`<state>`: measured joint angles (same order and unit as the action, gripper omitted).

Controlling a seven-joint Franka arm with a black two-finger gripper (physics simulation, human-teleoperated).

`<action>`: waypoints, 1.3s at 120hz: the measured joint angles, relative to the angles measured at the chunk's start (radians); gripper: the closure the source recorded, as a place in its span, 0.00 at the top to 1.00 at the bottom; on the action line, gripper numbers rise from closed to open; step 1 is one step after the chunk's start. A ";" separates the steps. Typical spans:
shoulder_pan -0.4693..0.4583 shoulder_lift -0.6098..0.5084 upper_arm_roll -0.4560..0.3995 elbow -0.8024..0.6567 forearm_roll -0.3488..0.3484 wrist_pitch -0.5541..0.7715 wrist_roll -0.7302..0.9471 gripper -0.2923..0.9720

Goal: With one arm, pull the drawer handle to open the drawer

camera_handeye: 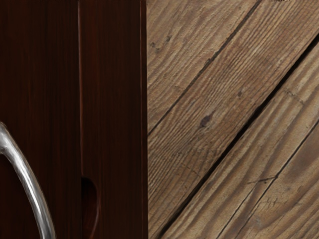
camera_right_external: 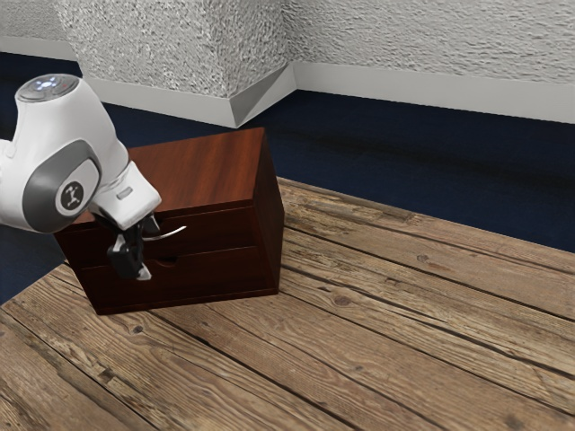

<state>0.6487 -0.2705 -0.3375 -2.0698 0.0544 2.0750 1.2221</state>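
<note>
On cabinet (camera_right_external: 216, 171) front: drawer handle (camera_right_external: 171, 233), thin rigid metal bow, probably slippery; grasp mid-bow. Gripper (camera_right_external: 133, 262) adjacent, open or closed: cannot tell.

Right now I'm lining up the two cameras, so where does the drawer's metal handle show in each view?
Exterior view: the metal handle curves across the front of the cabinet, next to the pincer, toward the exterior view's left.
Wrist view: the metal handle is the shiny curved bar over the dark drawer front.
Shared landmark: the dark notch in the seam beside the handle.
</note>
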 joint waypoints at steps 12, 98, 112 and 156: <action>0.000 0.001 0.000 -0.002 0.003 0.015 0.012 0.77; 0.000 0.003 0.000 -0.053 0.006 0.071 0.059 0.77; 0.000 -0.002 0.000 -0.063 0.006 0.074 0.061 0.77; 0.007 -0.053 0.000 -0.113 -0.003 0.068 0.061 0.76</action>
<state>0.6556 -0.3237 -0.3374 -2.1824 0.0517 2.1426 1.2828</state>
